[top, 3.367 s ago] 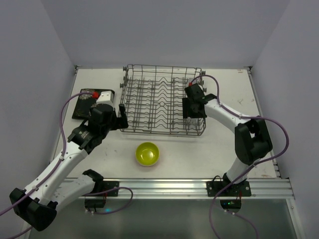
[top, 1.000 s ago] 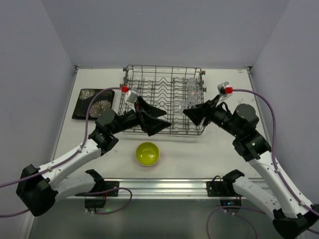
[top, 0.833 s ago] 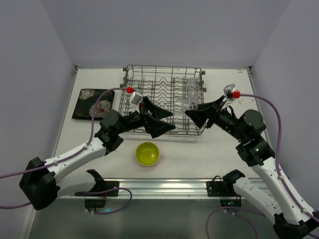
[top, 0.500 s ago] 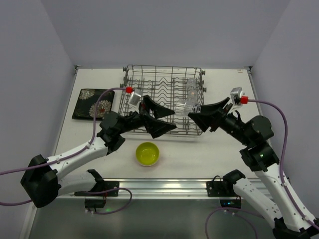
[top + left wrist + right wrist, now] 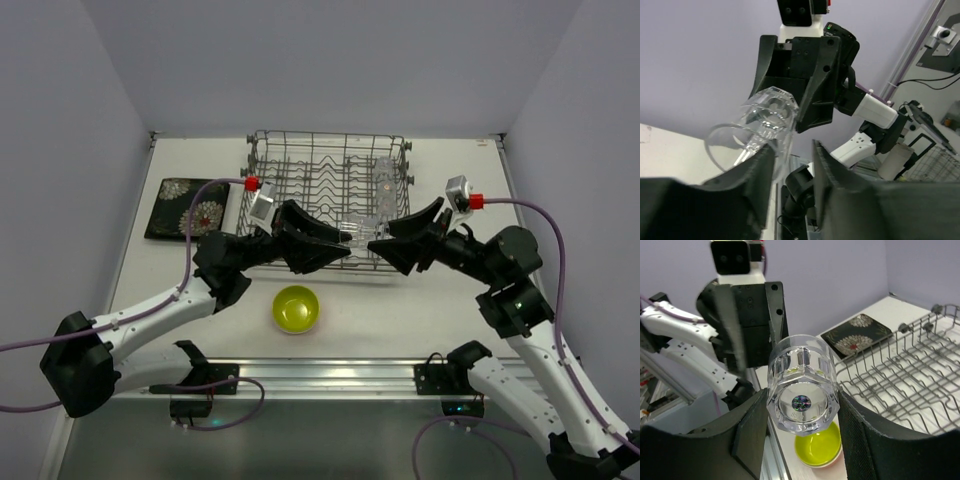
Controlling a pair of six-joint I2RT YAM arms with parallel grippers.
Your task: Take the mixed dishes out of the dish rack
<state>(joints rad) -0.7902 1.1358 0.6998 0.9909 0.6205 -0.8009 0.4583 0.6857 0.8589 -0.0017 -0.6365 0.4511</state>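
Arms meet tip to tip, seen from above over the near edge of the dish rack [image 5: 328,200]. Between them a clear glass [image 5: 362,232] hangs in the air on its side, off the rack and off the bench [image 5: 450,300].

Right fingers [image 5: 752,437] clamp the glass on both sides near its thick base, and the base faces the right wrist camera.

Left fingers [image 5: 837,200] stand partly apart at the open rim end. The glass wall runs down into the gap between them, but I cannot tell if they press on it.

Yellow-green bowl [image 5: 296,308] sits upright on the bench, just in front of the rack.

Flowered black plate [image 5: 187,207] lies flat on the bench, left of the rack.

Other glasses [image 5: 384,180] show in the rack's far right part.
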